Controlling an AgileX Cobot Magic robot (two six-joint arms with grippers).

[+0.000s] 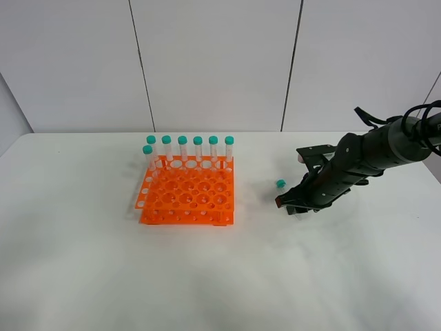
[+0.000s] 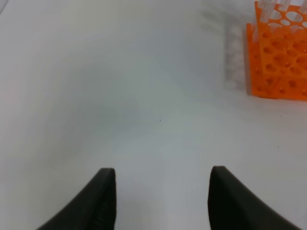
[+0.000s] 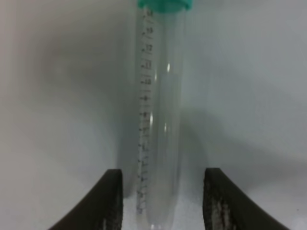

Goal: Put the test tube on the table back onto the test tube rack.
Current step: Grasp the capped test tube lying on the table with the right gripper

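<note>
The test tube (image 3: 160, 110) lies flat on the white table (image 1: 227, 276). It is clear, with a teal cap and printed marks. In the high view its teal cap (image 1: 280, 183) and parts of its clear body show, to the right of the orange test tube rack (image 1: 187, 196). My right gripper (image 3: 162, 173) is open and low over the table, one finger on each side of the tube's lower end, with a gap on both sides. It also shows in the high view (image 1: 288, 203). My left gripper (image 2: 163, 170) is open and empty above bare table, with the rack's corner (image 2: 280, 72) beyond it.
Several identical teal-capped tubes (image 1: 189, 148) stand upright in the rack's back row; its front rows of holes hold nothing. The left arm is out of the high view. A white panelled wall (image 1: 213, 62) runs behind the table.
</note>
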